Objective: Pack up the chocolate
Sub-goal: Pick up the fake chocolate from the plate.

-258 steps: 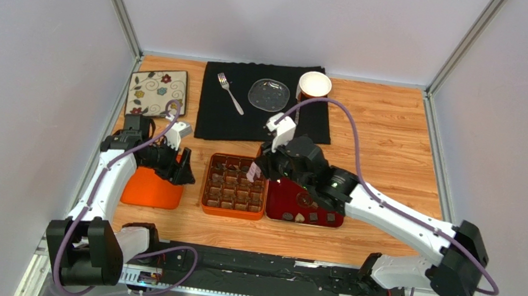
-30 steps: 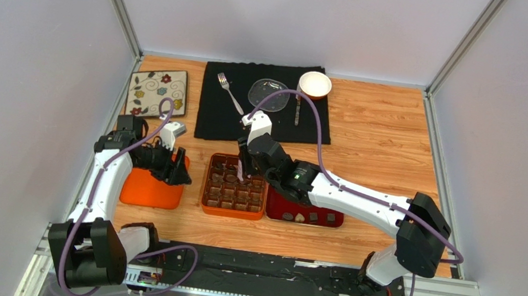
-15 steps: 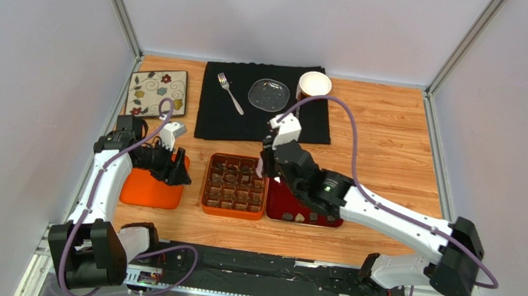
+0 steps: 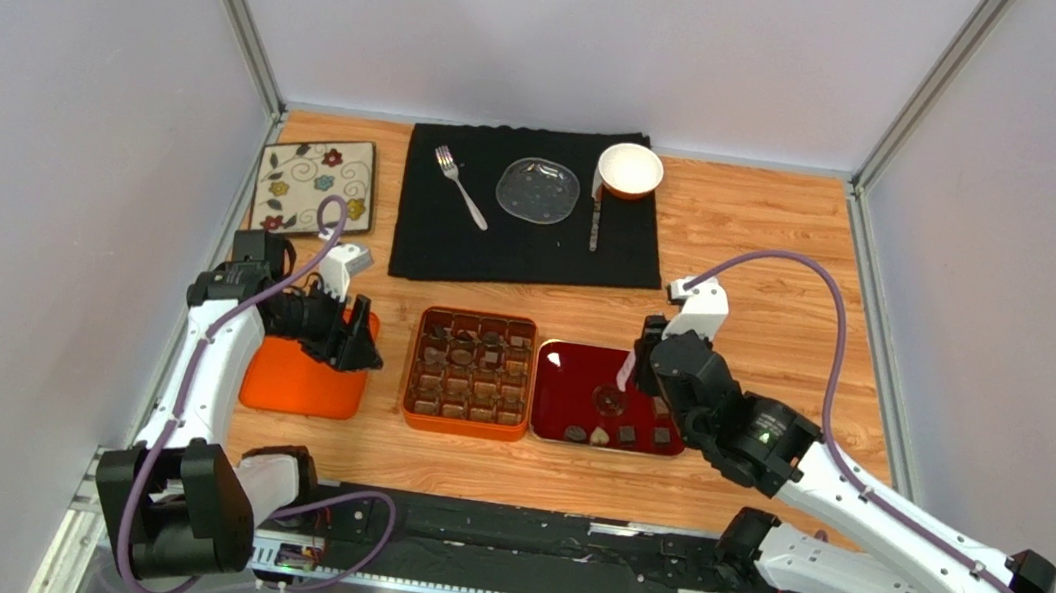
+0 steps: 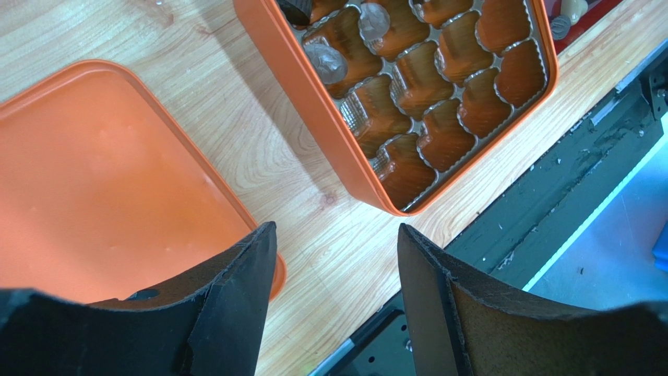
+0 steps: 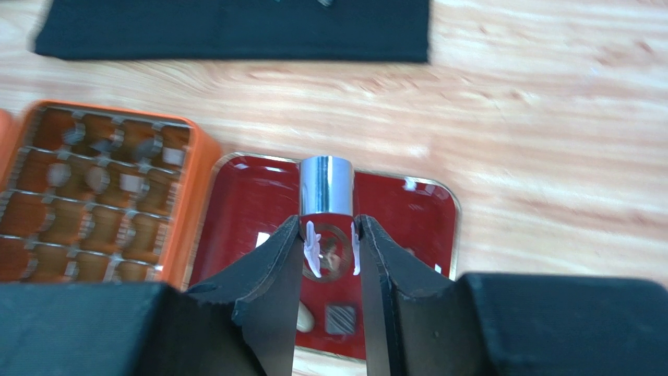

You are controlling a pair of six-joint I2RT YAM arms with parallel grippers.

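Right hand (image 6: 328,225) narrow, clamping shiny metal tool (image 6: 325,186) over round emblem on tray; tip contact unclear. Left hand (image 5: 335,233) wide, empty.

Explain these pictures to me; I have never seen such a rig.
These are two robot arms bolted to the near edge of a wooden table. The wide picture comes from a fixed camera above. The other two come from a camera on each wrist, looking past that arm's fingers.

On the table lie an orange box with compartments, an orange lid, and a red tray with loose chocolate pieces. Farther back, a black cloth carries a fork, a glass plate and a cup.

The left gripper is open and empty by the lid's edge. The right gripper is shut on small metal tongs, whose white tips hang over a round emblem on the tray.
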